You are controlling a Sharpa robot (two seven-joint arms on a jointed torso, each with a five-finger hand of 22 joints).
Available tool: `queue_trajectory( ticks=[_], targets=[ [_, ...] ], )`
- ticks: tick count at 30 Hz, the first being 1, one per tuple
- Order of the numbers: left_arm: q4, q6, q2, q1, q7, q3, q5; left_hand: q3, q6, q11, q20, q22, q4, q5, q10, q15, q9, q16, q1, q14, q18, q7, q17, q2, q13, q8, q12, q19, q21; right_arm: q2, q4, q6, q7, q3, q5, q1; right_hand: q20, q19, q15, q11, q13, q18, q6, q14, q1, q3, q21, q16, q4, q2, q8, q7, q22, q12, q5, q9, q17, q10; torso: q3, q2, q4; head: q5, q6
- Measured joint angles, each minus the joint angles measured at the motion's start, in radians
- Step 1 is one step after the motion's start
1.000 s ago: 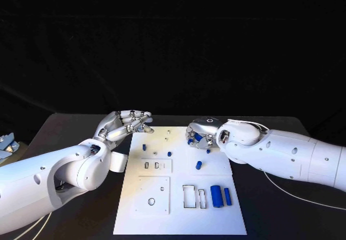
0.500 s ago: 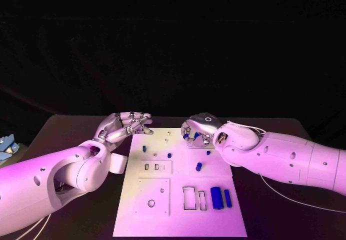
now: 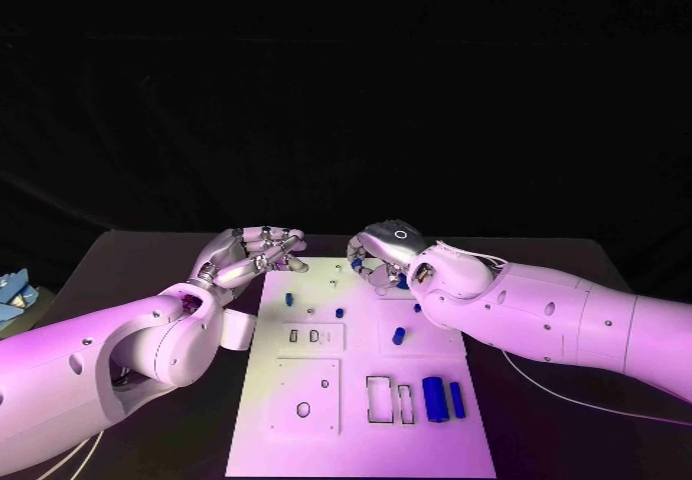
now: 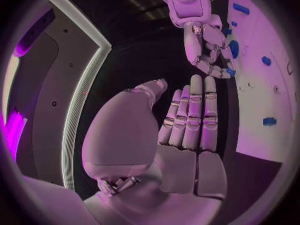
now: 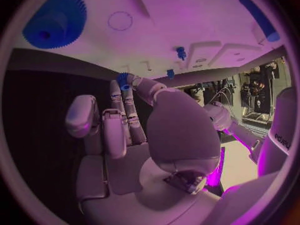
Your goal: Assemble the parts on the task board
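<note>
The white task board (image 3: 361, 440) lies in the middle of the black table. My right hand (image 3: 384, 256) hovers over the board's far edge and pinches a small blue part (image 5: 123, 79) at its fingertips. Near that hand a blue gear (image 5: 55, 19) lies on the board (image 5: 187, 15). My left hand (image 3: 257, 252) hangs by the board's far left corner, fingers together and thumb apart, holding nothing. Blue pegs (image 3: 289, 298) (image 3: 398, 335) stand in the board's far half. Two longer blue pieces (image 3: 434, 398) (image 3: 456, 398) lie at its near right.
The board has several cut-outs, a rectangular one (image 3: 379, 398) next to the long pieces and an oval one (image 3: 303, 408) near the left. A thin cable (image 3: 577, 398) runs over the table on the right. A blue-and-white object (image 3: 12, 288) sits at the left edge.
My right hand has moved left along the board's far edge, carrying the small blue part toward my left hand. The left hand has barely moved.
</note>
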Motion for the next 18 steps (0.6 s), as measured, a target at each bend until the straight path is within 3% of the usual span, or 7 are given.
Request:
queue_trajectory(
  ticks=[18],
  targets=[
    [0.013,0.001,-0.002,0.003,-0.001,0.011,0.001,0.0,0.0,0.0,0.0,0.0,0.0,0.0,0.0,0.0,0.0,0.0,0.0,0.0,0.0,0.0,0.0,0.0,0.0,0.0,0.0,0.0,0.0,0.067,-0.076,-0.037,-0.001,0.003,0.003,-0.019,0.0,0.0,0.0,0.0,0.001,0.0,-0.004,0.0,0.0,0.002,0.0,0.0,-0.003,0.0,0.0,0.004,-0.002,-0.008,-0.001,0.007,0.0,0.0,-0.0062,0.015,0.0149,-0.008,0.004]
  ],
)
